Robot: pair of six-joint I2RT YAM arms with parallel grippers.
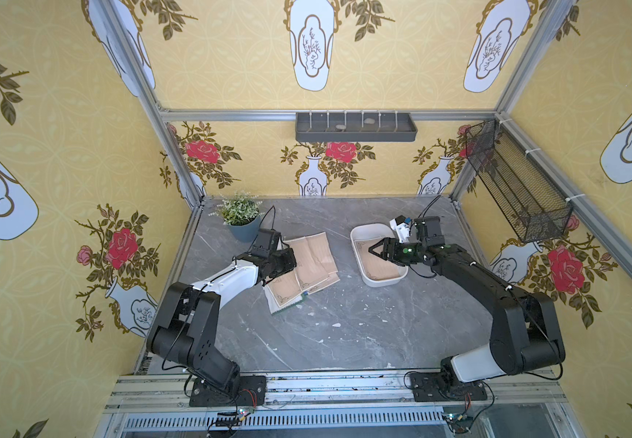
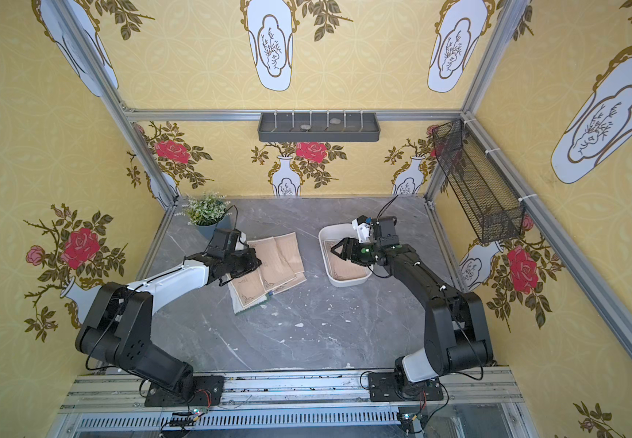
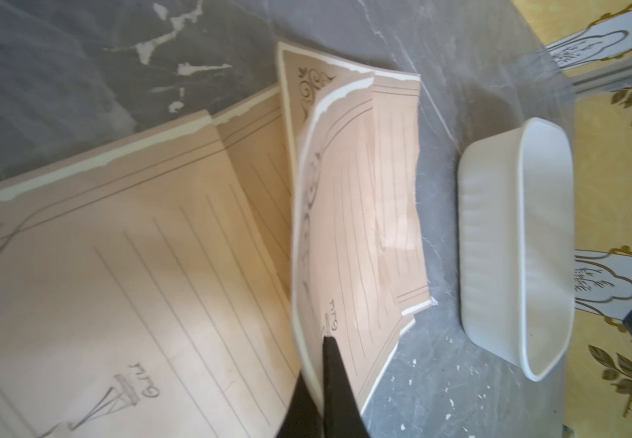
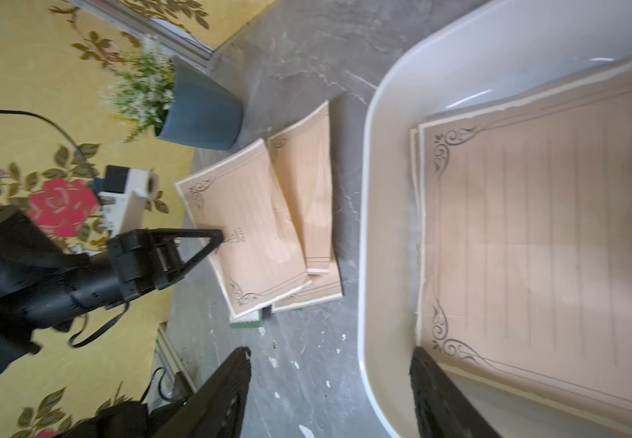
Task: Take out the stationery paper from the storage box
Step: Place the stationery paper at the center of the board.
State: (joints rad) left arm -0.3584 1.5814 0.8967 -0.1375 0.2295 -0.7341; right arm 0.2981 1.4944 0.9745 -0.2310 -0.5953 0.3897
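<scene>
Script on the stationery paper (image 3: 348, 227) is unreadable. The left gripper (image 3: 327, 341) pinches one sheet of it; the right gripper (image 4: 333, 352) gapes wide astride the storage box (image 4: 367, 227) rim, potted plant (image 1: 244, 230) beyond.

Yellow wallpaper walls (image 1: 231, 76), red roses and white vases printed on them. Silver aluminium frame rails (image 1: 326, 113). Grey marble-look desk (image 1: 345, 341) with white flecks. Dark grey compartmented plastic tray (image 1: 356, 127) on back wall, black wire-mesh basket (image 1: 515, 189) on right wall. Even light.
</scene>
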